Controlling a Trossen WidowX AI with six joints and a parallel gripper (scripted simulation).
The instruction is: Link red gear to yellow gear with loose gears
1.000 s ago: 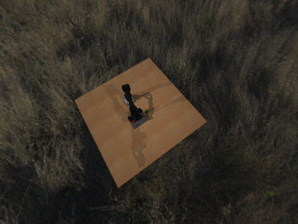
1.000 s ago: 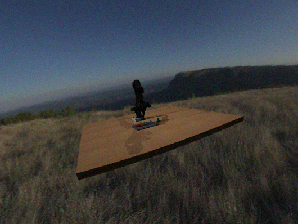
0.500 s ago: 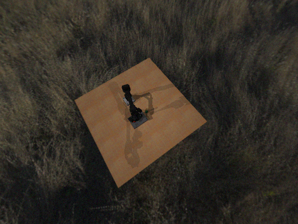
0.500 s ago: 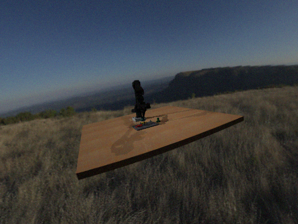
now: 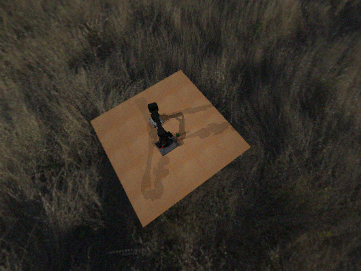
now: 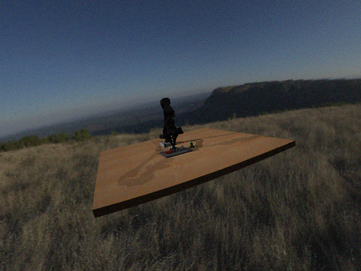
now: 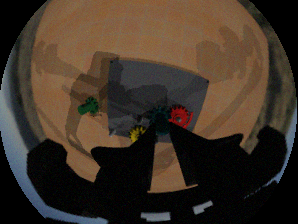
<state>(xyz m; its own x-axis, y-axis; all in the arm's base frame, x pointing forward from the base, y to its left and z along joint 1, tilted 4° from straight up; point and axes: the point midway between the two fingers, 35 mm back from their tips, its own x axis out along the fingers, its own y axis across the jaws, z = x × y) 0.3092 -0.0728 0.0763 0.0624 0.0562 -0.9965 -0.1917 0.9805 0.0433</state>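
Note:
The grey board (image 7: 135, 75) (image 5: 167, 150) (image 6: 168, 156) lies on the table. The red gear (image 7: 179, 118) (image 6: 167, 152) sits on it. The yellow gear (image 7: 137, 134) is near the board's edge closest to the arm. My gripper (image 7: 161, 124) (image 6: 174, 148) is shut on a dark teal gear (image 7: 159, 118), low over the board between the red and yellow gears. Whether the teal gear is on a peg or sits flat is hidden. A loose green gear (image 7: 90, 106) (image 5: 178, 135) (image 6: 191, 145) stands on the table beside the board.
Short pegs show dimly on the board between the yellow gear and the board's side nearest the green gear. The arm's pale base (image 6: 165, 144) stands on the wooden table (image 5: 204, 150) (image 6: 221, 156) behind the board. Arm shadows darken the board and table.

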